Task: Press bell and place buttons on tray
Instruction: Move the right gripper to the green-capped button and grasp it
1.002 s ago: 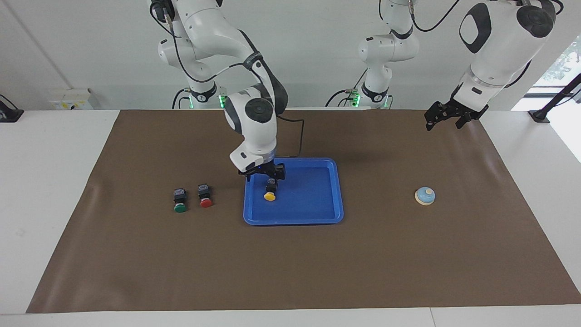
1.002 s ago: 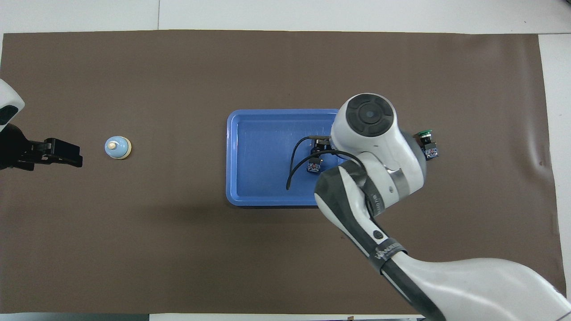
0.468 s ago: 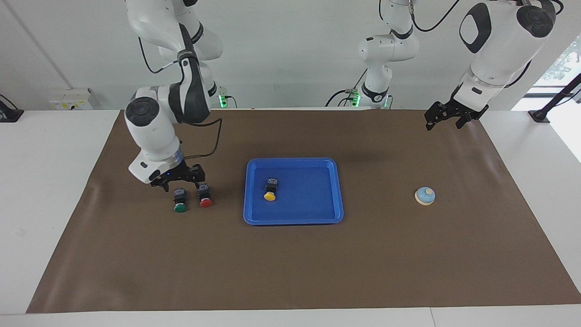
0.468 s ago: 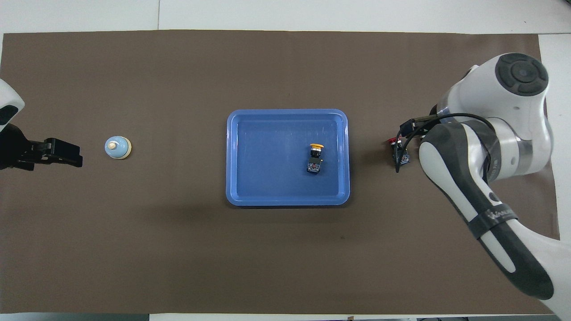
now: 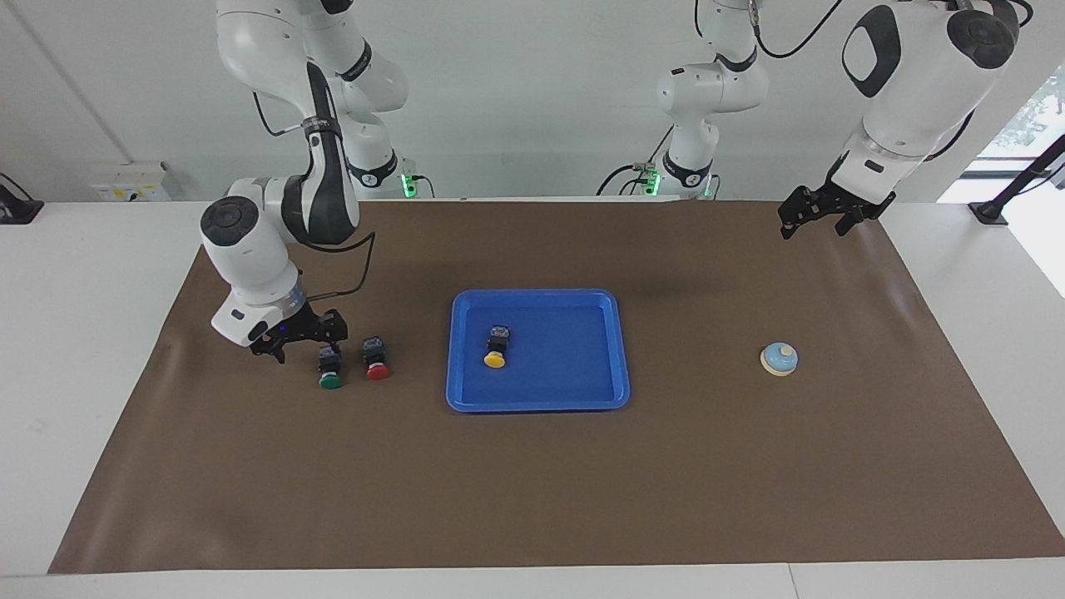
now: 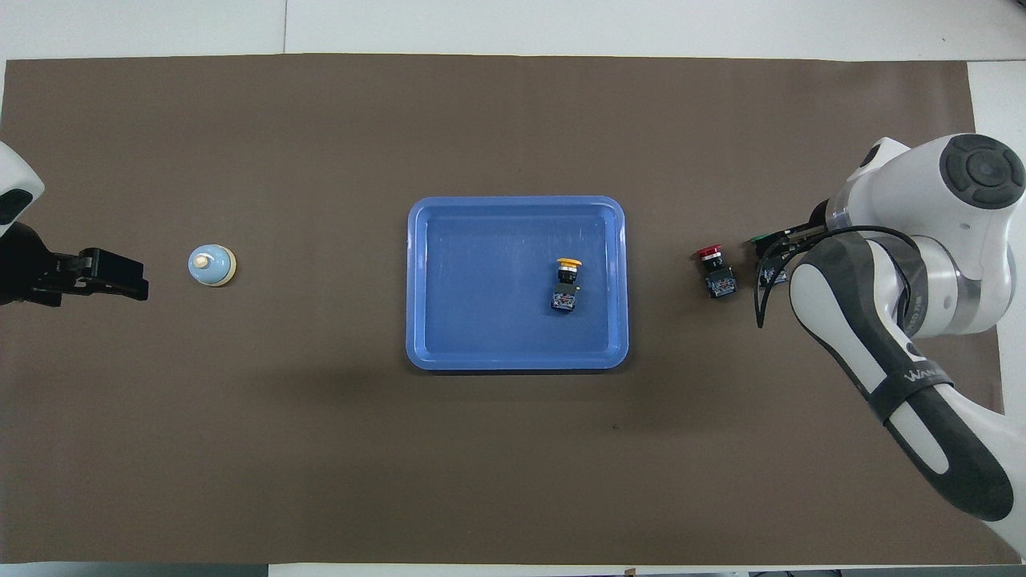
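A second ago the right gripper (image 5: 301, 337) stood over the tray (image 5: 620, 349) with the yellow button (image 5: 496, 349) just beneath its fingers; since then it has let go and swung away toward the right arm's end of the worktop (image 5: 100, 333). It now hangs low with fingers spread and empty, just beside the green button (image 5: 329, 368). In the overhead view the arm hides most of that button. One button is therefore delivered, and my reading is that the green one is next.

The yellow button lies on its side inside the tray, toward the tray's end that faces the right arm. Its long axis runs roughly straight away from the robots, with the yellow cap at the end farther from them and the black body nearer.

The green button and the red button (image 5: 376, 360) lie the same way on the brown mat (image 5: 532, 499), side by side with a small gap. Both are well apart from the tray on its right-arm side, the red one closer to the tray. A grasp across the black body looks the natural approach.

The bell (image 5: 780, 358) sits upright on the mat, well apart from the tray toward the left arm's end. The left gripper (image 5: 819, 215) waits in the air (fingers spread, holding nothing), over the mat's left-arm end.
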Action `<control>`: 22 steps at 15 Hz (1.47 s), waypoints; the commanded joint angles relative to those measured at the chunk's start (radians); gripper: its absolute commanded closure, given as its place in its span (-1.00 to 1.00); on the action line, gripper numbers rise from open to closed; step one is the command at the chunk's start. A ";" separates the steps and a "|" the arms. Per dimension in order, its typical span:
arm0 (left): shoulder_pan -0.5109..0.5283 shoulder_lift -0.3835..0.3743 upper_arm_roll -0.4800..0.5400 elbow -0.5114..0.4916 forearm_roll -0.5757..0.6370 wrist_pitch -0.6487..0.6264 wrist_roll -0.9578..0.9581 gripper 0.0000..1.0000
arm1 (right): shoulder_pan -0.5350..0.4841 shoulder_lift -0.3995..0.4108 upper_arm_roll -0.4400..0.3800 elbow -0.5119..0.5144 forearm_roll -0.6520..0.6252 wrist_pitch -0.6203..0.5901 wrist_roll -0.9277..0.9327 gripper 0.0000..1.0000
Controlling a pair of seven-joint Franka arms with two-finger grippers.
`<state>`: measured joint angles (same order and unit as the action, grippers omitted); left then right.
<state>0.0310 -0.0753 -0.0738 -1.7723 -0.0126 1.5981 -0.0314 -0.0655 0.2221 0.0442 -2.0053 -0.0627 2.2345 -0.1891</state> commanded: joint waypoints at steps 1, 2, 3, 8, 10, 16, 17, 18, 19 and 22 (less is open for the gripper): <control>-0.003 -0.024 0.005 -0.022 0.011 0.019 -0.005 -1.00 | -0.022 -0.009 0.017 -0.035 0.012 0.020 -0.029 -1.00; -0.003 -0.024 0.005 -0.022 0.011 0.019 -0.005 -1.00 | -0.023 -0.009 0.017 -0.047 0.012 0.027 -0.029 -1.00; -0.003 -0.024 0.005 -0.022 0.011 0.019 -0.005 -1.00 | -0.025 -0.007 0.017 -0.062 0.012 0.045 -0.029 -1.00; -0.003 -0.024 0.005 -0.022 0.011 0.019 -0.005 -1.00 | -0.017 0.019 0.019 -0.079 0.018 0.085 -0.021 -1.00; -0.003 -0.024 0.005 -0.022 0.011 0.019 -0.005 -1.00 | -0.014 0.035 0.019 -0.081 0.018 0.103 -0.021 -1.00; -0.003 -0.024 0.005 -0.022 0.011 0.019 -0.005 -1.00 | -0.007 0.045 0.022 -0.093 0.018 0.119 0.003 -1.00; -0.003 -0.024 0.005 -0.022 0.011 0.019 -0.005 -1.00 | 0.001 0.045 0.022 -0.093 0.018 0.119 0.006 -1.00; -0.003 -0.024 0.005 -0.022 0.011 0.019 -0.005 -1.00 | 0.007 0.045 0.022 -0.096 0.018 0.119 0.016 -0.98; -0.003 -0.024 0.005 -0.022 0.011 0.019 -0.005 -1.00 | 0.007 0.043 0.022 -0.105 0.018 0.120 0.034 -0.92; -0.003 -0.024 0.005 -0.022 0.011 0.019 -0.005 -1.00 | 0.016 0.042 0.022 -0.136 0.018 0.183 0.039 -0.84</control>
<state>0.0310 -0.0753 -0.0738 -1.7723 -0.0126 1.5983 -0.0314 -0.0450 0.2733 0.0598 -2.0997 -0.0576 2.3567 -0.1618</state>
